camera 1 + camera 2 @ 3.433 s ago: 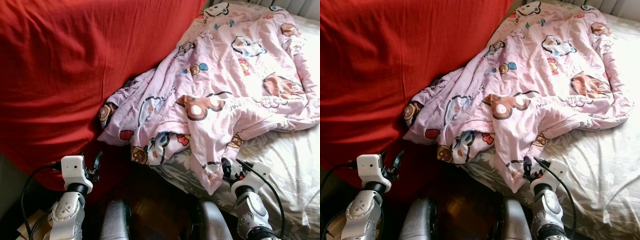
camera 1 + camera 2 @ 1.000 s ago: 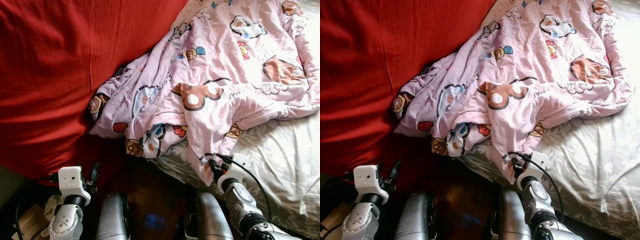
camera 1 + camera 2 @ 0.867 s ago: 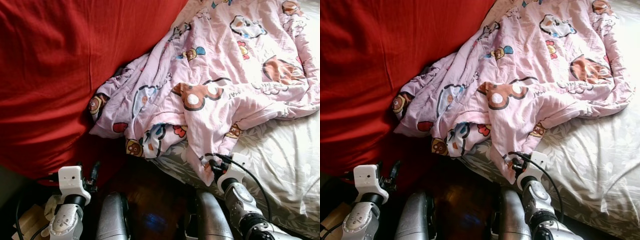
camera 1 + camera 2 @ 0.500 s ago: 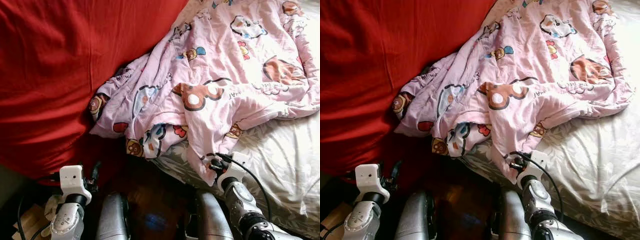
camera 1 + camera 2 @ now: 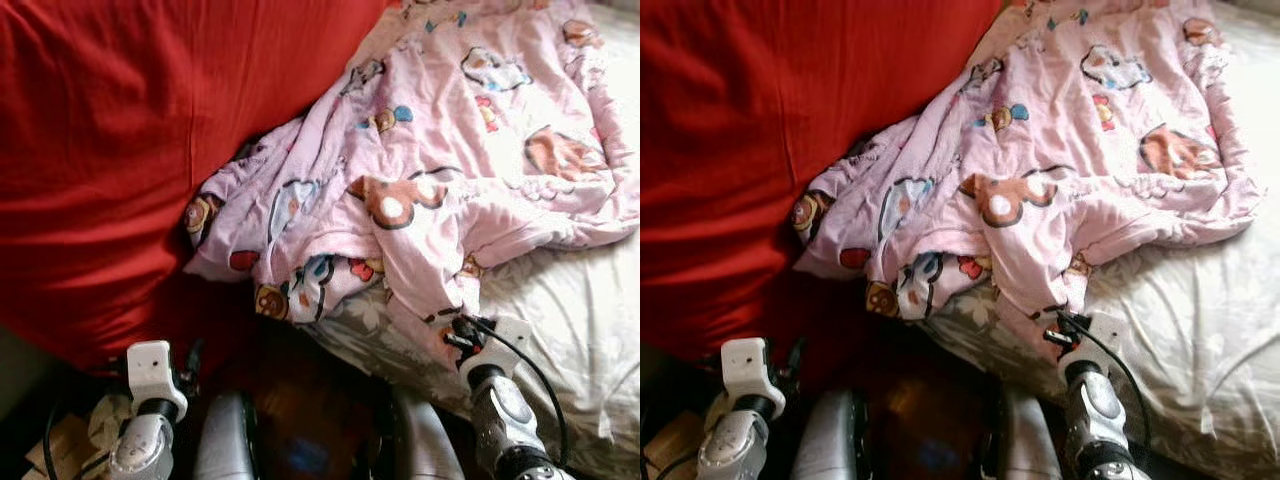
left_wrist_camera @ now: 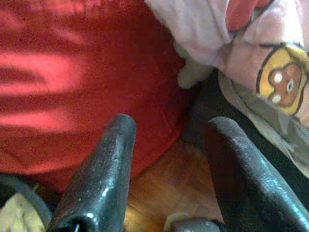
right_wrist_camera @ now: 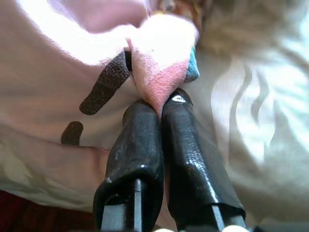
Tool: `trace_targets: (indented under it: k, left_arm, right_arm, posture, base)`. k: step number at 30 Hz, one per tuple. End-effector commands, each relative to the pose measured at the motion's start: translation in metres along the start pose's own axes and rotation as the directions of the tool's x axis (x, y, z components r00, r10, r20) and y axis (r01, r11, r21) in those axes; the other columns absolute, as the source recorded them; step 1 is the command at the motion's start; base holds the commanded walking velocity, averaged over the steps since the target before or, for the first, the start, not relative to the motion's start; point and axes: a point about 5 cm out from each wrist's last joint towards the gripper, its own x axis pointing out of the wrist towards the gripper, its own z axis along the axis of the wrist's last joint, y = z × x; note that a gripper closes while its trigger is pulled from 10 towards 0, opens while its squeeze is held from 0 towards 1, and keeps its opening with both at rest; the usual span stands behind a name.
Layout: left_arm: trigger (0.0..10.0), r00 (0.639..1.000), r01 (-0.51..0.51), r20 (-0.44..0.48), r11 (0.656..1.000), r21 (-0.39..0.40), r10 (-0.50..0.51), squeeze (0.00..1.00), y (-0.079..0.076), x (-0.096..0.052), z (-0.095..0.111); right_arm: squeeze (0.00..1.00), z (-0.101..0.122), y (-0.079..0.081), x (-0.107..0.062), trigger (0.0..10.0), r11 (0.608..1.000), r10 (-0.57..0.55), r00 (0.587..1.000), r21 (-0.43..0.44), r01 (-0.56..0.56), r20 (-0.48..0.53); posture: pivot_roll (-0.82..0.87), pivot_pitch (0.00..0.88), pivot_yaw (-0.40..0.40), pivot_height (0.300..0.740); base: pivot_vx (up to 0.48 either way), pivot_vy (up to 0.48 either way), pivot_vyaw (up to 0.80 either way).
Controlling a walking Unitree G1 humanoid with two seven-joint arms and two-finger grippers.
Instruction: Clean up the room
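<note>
A crumpled pink blanket (image 5: 440,170) printed with cartoon animals lies across the bed, its near corner hanging toward the bed's edge. My right gripper (image 5: 452,340) is shut on that corner; in the right wrist view a fold of the pink blanket (image 7: 161,72) is pinched between the two black fingers (image 7: 137,145). My left gripper (image 5: 188,358) hangs low at the left, open, in front of the red cloth (image 6: 63,82) with nothing between its fingers (image 6: 104,169).
A large red cover (image 5: 140,140) fills the left side. The bed's pale leaf-patterned sheet (image 5: 570,330) lies bare at the right. Dark wooden floor (image 5: 300,420) shows between the red cover and the bed, near my legs.
The view has shifted slightly. My right gripper has stayed at the blanket's near corner and holds it. The left arm has moved lower.
</note>
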Motion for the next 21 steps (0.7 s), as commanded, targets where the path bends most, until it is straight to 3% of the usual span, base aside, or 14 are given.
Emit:
trace_targets:
  k: [1,9,21]
  left_arm:
    - [10.0,0.998,-0.007,-0.060,1.000,0.008,0.007,0.00,0.002,-0.007,-0.015]
    - [10.0,0.987,-0.029,-0.159,1.000,-0.002,0.029,0.00,0.009,-0.009,-0.034]
    - [10.0,0.962,-0.068,-0.267,0.998,-0.016,0.061,0.00,0.010,-0.017,-0.054]
  right_arm:
    - [0.00,0.000,-0.005,-0.005,10.0,0.999,0.018,1.000,-0.037,-0.017,0.019]
    - [0.00,0.007,-0.002,-0.009,10.0,0.990,0.119,0.990,-0.081,-0.113,0.071]
    - [0.00,-0.003,-0.010,-0.014,10.0,0.998,0.022,0.999,-0.061,-0.020,0.044]
  posture:
    - [0.07,0.100,-0.053,0.585]
    - [0.06,0.051,-0.037,0.585]
    - [0.06,0.000,-0.049,0.664]
  base:
    - [0.000,0.000,0.00]
    - [0.000,0.000,0.00]
    - [0.000,0.000,0.00]
